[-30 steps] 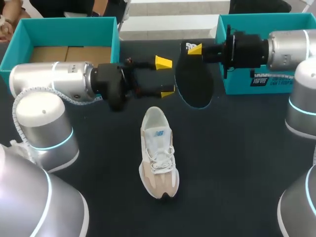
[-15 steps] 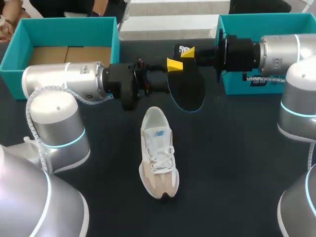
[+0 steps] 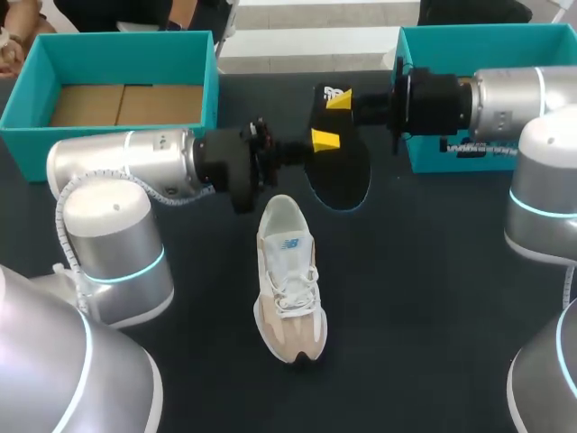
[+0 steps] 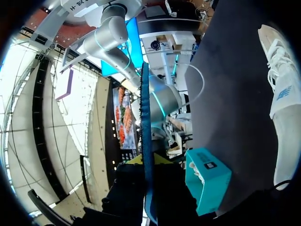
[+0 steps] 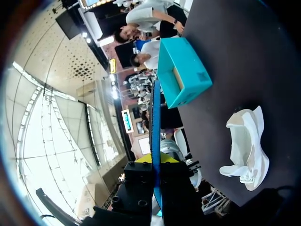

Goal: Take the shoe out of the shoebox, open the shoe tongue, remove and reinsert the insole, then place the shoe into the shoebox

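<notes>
While the two arms meet over the far half of the dark, matte table (image 3: 424, 298), a flat black insole (image 3: 343, 176) hangs on edge between them, off the surface. It is a long oval, smooth-faced, with a pale print near its upper end. The right gripper (image 3: 339, 97) comes in from three o'clock and pinches that upper end, its yellow tips pressed to either face. The left gripper (image 3: 323, 141) reaches across from nine o'clock and is closed on the insole just below it, with one yellow wedge showing on the near face. In each wrist view the insole appears as a thin blue-edged sliver running straight out from between the dark fingers, which sit tight against it on both sides.

The shoe (image 3: 288, 280) lies alone on the table at six o'clock from the insole and clear of both grippers. It rests on its sole with its toe toward the near edge. It is a soft white and beige trainer with white laces, mesh-like panels and an open collar at its far end.

A cardboard-floored box (image 3: 117, 45), teal, rectangular and open-topped, sits at ten o'clock on the table behind the left arm. A labelled box (image 3: 433, 153), also teal and straight-walled, sits at two o'clock, under and behind the right arm's wrist.
</notes>
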Robot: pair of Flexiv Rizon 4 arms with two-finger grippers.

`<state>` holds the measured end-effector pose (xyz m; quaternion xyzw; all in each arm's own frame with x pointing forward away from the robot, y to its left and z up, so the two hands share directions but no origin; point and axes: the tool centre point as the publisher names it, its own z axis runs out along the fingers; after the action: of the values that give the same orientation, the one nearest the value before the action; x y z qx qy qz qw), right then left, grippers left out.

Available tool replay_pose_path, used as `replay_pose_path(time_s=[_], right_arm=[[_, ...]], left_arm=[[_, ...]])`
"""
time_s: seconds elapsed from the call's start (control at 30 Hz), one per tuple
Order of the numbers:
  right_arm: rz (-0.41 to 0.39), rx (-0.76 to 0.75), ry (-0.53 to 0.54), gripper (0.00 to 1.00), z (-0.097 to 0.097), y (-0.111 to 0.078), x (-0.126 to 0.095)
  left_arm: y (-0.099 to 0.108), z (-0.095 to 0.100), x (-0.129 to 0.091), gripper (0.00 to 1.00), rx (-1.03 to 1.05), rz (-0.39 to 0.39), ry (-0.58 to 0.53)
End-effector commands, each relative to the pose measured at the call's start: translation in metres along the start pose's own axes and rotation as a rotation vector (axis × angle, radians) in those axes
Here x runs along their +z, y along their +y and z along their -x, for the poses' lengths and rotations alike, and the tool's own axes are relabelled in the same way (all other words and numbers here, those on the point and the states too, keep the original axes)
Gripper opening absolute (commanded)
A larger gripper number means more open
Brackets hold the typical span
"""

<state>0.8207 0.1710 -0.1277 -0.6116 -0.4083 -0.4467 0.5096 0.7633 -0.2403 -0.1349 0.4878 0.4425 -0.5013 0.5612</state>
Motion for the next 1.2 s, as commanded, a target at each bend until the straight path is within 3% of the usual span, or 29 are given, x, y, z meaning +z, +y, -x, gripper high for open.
replay_pose_path(time_s=[0.03, 0.07, 0.1, 0.4, 0.93, 1.2], right_arm=[[0.007, -0.041, 0.01, 0.09, -0.001, -0.005, 0.002], [0.006, -0.067, 0.013, 0.48, -0.001, -0.006, 0.001], [0.001, -0.089, 0.004, 1.0, -0.002, -0.008, -0.001], [-0.047, -0.204, -0.036, 1.0, -0.005, -0.023, -0.034], [-0.143, -0.282, -0.057, 1.0, 0.005, -0.047, -0.089], [-0.127, -0.245, -0.085, 1.0, 0.006, -0.049, -0.103]], left_arm=[[-0.002, 0.002, -0.004, 0.0, -0.004, 0.011, -0.002], [-0.003, 0.004, -0.006, 0.0, -0.007, 0.007, -0.004], [-0.005, 0.008, -0.009, 0.0, -0.021, -0.002, -0.01], [-0.023, 0.023, -0.044, 0.0, -0.058, -0.045, -0.006], [-0.04, 0.044, -0.104, 0.0, -0.079, -0.031, 0.039], [-0.04, 0.046, -0.109, 0.0, -0.031, -0.068, 0.056]])
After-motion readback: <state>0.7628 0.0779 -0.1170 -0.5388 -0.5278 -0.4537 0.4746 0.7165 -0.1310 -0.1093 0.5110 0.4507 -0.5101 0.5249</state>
